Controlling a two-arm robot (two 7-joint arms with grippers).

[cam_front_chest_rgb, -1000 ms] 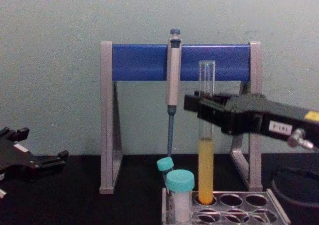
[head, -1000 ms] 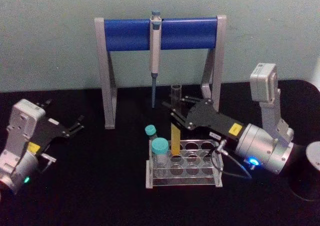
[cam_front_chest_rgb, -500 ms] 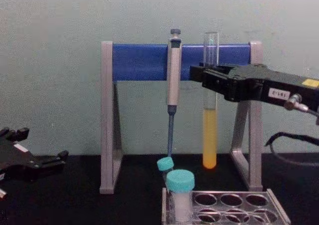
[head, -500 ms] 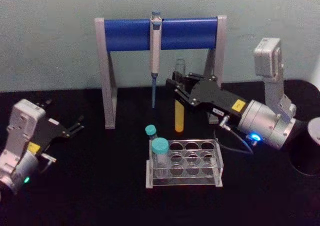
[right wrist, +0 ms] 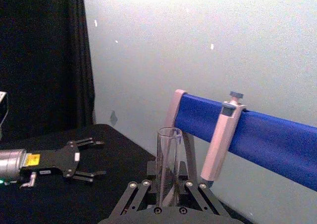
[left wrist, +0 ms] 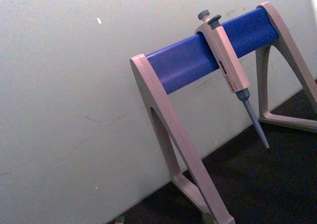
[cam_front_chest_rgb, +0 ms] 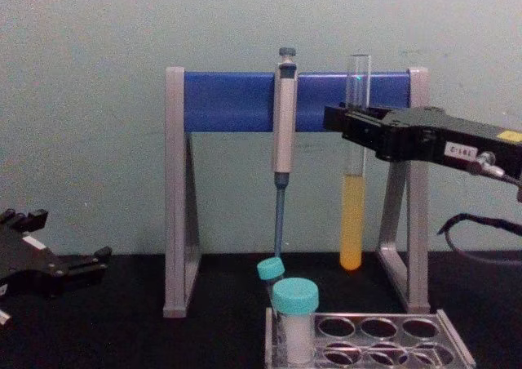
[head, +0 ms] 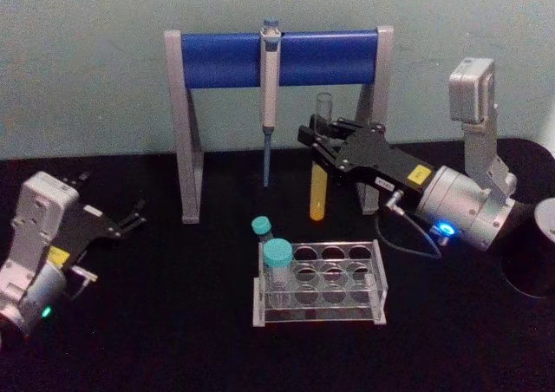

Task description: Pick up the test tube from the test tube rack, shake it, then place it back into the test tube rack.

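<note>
- The pickup looks done: the test tube [cam_front_chest_rgb: 352,222] hangs upright in the air, well clear of the test tube rack [cam_front_chest_rgb: 391,335], above and behind it, in front of the blue bar of the pipette stand [head: 225,58].
- The right gripper [cam_front_chest_rgb: 352,128] reaches in from the right, its black fingers pinching the tube's clear upper part, above the liquid line.
- By my reckoning the shake and the return to a hole are left to do; I see nothing that tells me a shake has begun.
- The left gripper [right wrist: 99,158] sits parked low at the left of the table [head: 173,331], its two claws spread and holding nothing.
- The tube is slim clear glass, open at the mouth and round at the bottom, with opaque yellow liquid filling its lower part.
- The rack is low, glossy clear plastic with rows of round holes. Two teal-capped vials [head: 277,258] stand at its left end and the other holes are free.
- The table surface is matte black and shows no glare.
- The stand has pale grey legs and a smooth blue crossbar, and a grey-blue pipette [head: 270,71] hangs from it, tip down, just left of the tube.
</note>
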